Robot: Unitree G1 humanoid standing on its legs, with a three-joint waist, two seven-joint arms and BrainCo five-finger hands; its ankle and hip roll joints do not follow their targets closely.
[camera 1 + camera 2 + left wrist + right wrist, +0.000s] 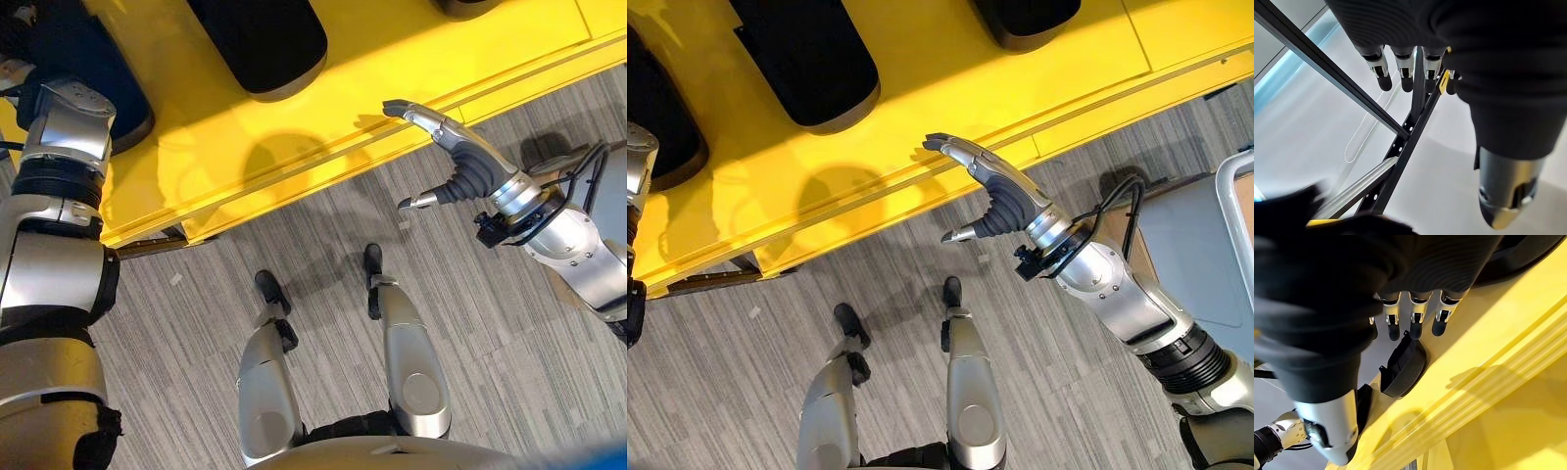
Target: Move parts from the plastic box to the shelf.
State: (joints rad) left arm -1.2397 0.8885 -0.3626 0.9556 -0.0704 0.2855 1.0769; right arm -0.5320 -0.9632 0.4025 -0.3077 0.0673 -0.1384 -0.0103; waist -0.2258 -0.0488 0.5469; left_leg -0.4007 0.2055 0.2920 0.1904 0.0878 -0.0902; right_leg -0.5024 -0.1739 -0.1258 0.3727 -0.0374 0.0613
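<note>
The right hand (1004, 201) has its fingers (421, 118) stretched out straight and its thumb (416, 203) sticking out apart from them. It holds nothing. It hangs over the front edge of the yellow surface (323, 127), with the fingertips just above the yellow rim.

The parts are big, black, rounded shapes with a smooth, slightly shiny skin. One black part (808, 64) lies on the yellow surface, well back from the right hand's fingers. Another black part (1029, 20) lies farther along on the surface, also apart from the fingers. In the right wrist view, a black part (1403, 367) sits on the yellow surface, past the fingertips and not touching them.

No writing can be read on the yellow surface or the parts.

In the left wrist view, the left hand (1400, 63) has its fingers straight and empty, near the dark metal bars of a shelf frame (1410, 132).

The grey striped floor (509, 333) lies beside the yellow surface.
</note>
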